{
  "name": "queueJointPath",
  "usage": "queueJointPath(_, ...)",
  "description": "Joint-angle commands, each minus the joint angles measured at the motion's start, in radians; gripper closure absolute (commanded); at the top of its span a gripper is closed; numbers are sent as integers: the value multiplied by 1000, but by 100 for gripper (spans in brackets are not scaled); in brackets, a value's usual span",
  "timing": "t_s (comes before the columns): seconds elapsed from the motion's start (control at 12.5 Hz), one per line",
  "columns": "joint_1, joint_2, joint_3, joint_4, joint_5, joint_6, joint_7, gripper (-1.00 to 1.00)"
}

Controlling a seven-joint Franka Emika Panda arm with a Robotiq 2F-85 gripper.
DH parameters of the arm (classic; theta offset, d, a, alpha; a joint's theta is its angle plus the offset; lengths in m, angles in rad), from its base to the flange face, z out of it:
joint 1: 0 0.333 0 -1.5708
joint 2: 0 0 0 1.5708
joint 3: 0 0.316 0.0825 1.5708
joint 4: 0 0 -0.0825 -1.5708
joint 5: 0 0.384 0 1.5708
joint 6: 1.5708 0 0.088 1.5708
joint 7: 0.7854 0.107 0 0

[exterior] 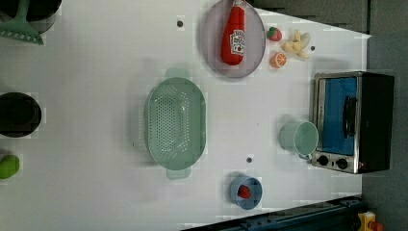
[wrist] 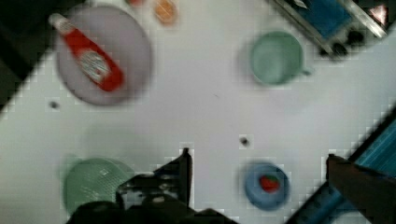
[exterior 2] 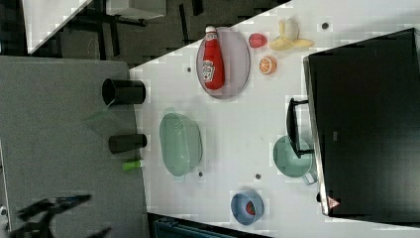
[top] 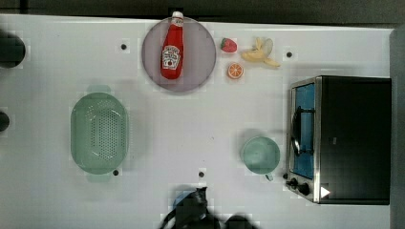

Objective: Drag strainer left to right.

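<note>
Fingers (wrist: 187,161) spread wide w/ nothing held, high above counter (top: 191,133); strainer (top: 99,132) sits untouched at the top view's left, so a shallow rim hook could slip or tip it mid-drag.

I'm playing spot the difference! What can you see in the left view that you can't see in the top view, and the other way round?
Left view: a blue bowl with a strawberry inside, a green scraper-like tool in a dark holder at the table's corner, and a small lime-green thing at the left view's left edge.

Top view: the robot's dark arm at the bottom edge.

Both: the mint strainer, the ketchup bottle lying on a grey plate, a loose strawberry, a peeled banana, an orange half, the teal cup and the toaster oven.
</note>
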Motion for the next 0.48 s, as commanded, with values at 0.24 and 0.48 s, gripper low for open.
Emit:
queueJointPath(0.24, 15, 234, 279, -82, 29, 116, 106, -100)
queueJointPath(0.48, 16, 370, 431, -95, 29, 256, 348, -100)
